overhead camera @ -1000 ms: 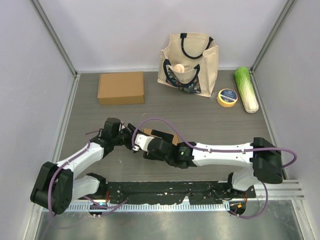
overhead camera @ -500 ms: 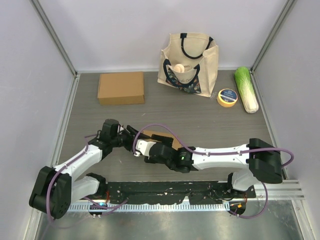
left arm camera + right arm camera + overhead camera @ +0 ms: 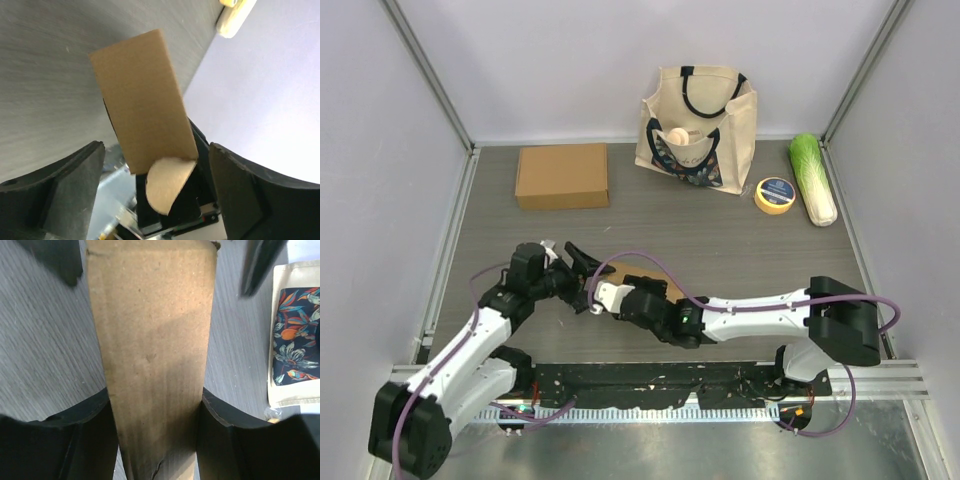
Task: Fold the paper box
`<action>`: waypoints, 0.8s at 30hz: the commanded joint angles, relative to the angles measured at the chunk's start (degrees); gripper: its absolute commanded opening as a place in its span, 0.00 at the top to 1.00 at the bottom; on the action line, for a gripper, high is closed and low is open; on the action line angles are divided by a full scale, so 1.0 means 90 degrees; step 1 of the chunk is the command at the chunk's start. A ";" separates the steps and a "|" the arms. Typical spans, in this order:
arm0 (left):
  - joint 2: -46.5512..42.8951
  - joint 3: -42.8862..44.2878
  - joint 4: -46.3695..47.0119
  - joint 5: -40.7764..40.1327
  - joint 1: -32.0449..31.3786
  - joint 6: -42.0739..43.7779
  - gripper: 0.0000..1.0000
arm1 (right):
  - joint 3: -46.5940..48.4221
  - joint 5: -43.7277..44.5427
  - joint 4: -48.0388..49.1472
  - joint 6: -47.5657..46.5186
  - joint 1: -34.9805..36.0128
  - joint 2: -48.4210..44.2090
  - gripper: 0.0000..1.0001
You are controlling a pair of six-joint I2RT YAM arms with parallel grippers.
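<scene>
Now we see two robot arms at a paper box near the front middle of the grey desk.
Our right end effector grasps the brown cardboard panel, a finger pressed on each side; our left end effector is released, fingers spread wide around a flap without touching.

From above I get only a brown sliver of the paper box past the right arm, its near end off the right wrist view's bottom edge, tote bag cropped at right, pale object clipped at top of left wrist view, unidentifiable, blurred background beneath.
</scene>
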 commanded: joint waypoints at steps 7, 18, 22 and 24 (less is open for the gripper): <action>-0.2274 0.0231 -0.1580 -0.2607 0.0009 0.2967 0.18 | 0.0942 -0.2452 -0.2525 0.1329 -0.0737 -0.0129 0.51; -0.1358 0.0709 -0.1520 -0.2615 -0.0654 0.4589 0.25 | 0.1626 -0.3538 -0.3398 0.1301 -0.1987 0.0449 0.25; -0.1046 0.0719 -0.1345 -0.3250 -0.1406 0.4804 0.23 | 0.1627 -0.3530 -0.3242 0.1398 -0.2164 0.0263 0.17; -0.0957 0.0807 -0.1316 -0.3592 -0.1797 0.4911 0.25 | 0.1500 -0.3404 -0.3232 0.1495 -0.2154 0.0146 0.14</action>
